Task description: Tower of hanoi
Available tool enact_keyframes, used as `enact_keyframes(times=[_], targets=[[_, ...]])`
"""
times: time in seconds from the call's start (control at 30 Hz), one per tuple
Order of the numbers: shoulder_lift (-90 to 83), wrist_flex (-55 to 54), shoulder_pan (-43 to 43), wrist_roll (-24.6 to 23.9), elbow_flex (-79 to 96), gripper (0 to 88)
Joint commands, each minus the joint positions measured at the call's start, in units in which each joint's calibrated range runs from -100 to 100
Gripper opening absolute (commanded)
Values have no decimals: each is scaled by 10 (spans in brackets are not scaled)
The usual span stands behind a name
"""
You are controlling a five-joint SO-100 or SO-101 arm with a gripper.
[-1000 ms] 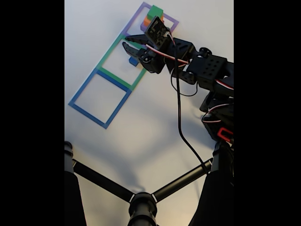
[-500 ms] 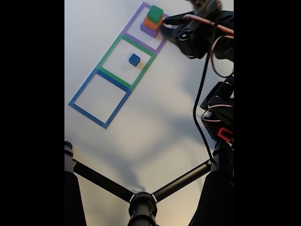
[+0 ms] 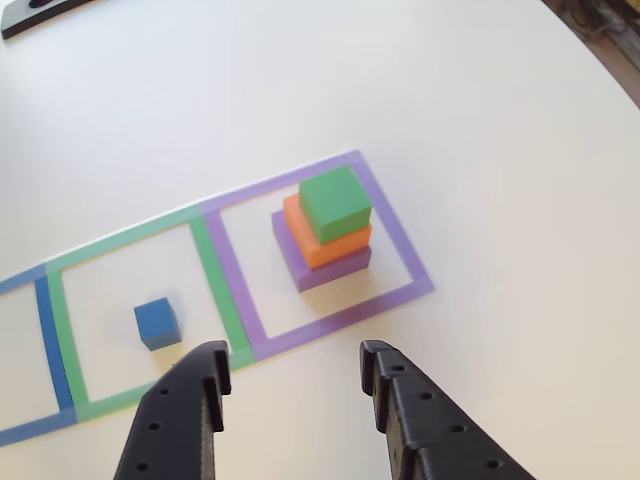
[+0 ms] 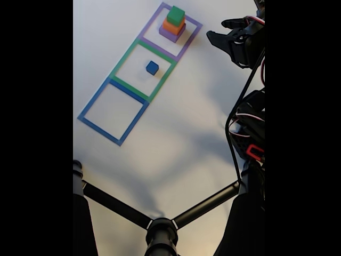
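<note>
Above the white tabletop [image 3: 480,110], my tool [image 3: 290,365] hangs with fingers spread and empty; straight ahead in the other view, the green block [image 3: 335,202] tops the orange and purple stack inside the purple square [image 3: 400,240], the small blue block [image 3: 158,323] off left.

Arm [image 4: 249,114] is all black printed plastic, chunky blocky segments with servo housings between them. Thin black cable [image 4: 237,120] loops loose down its side, plus red/white servo leads by the upper links and a small red part low on the base. Gripper [image 3: 295,365] is two matte black fingers [image 3: 175,425], faceted with layer lines, a row of small round holes along each, tips tapered and rounded
</note>
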Motion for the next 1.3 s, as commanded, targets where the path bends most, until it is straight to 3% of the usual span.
enact_keyframes(times=[0.0, 0.4, 0.8, 1.13, 1.27], targets=[[-11, -33, 49, 0, 14, 176], [-28, -43, 140, 0, 59, 191], [-16, -114, 153, 0, 101, 237], [25, -256, 183, 0, 190, 391], [57, -374, 193, 0, 262, 432]])
